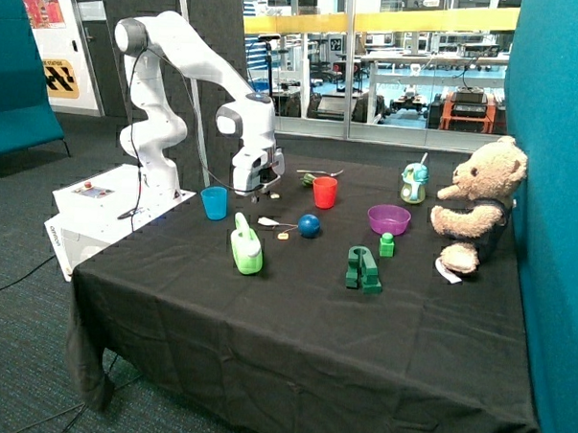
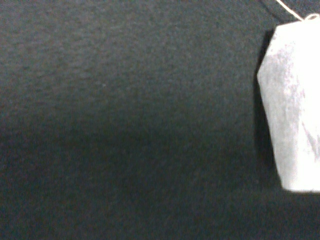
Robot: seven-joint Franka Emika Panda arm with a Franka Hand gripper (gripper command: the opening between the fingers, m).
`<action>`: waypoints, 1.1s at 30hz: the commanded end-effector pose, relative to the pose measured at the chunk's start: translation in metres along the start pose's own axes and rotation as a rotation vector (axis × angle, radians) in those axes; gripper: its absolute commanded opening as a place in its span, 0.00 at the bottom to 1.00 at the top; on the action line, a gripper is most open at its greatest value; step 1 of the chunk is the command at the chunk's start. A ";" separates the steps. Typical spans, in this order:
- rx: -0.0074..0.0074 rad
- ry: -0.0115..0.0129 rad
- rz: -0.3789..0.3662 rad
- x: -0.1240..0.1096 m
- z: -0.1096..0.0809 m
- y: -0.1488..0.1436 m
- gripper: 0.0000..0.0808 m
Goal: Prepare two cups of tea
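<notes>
I have the blue cup [image 1: 214, 203] standing near the back edge of the table [image 1: 266, 311], close to the robot's base. Just beside it the gripper [image 1: 258, 189] hangs low over the cloth, between the blue cup and the red cup [image 1: 325, 192]. I cannot tell from either view whether it is released or clenched.

The wrist view shows 1 tea bag [image 2: 292, 107] lying flat on the black cloth with its string [image 2: 292, 11] running off from the top. In the outside view a second tea bag [image 1: 269, 220] lies further toward the middle of the table, its tag [image 1: 283, 235] just beside it, near the blue ball [image 1: 310, 225]. The red cup stands at the back. Both cups look unfilled as far as I can see, so neither tea seems made.

I judge the bags very light, soft and easily crushed or torn. The paper body looks the surest place to pinch; the thin string would likely slip.
</notes>
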State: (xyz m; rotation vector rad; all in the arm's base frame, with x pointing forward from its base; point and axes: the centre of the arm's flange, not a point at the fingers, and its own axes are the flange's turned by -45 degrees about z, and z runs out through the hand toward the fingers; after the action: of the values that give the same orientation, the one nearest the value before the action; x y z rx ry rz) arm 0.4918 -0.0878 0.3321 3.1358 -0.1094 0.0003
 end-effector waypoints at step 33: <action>0.0039 -0.0002 -0.051 0.013 0.041 0.035 0.71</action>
State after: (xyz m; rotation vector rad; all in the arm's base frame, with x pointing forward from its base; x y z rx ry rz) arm 0.5031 -0.1165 0.2939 3.1404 -0.0367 -0.0033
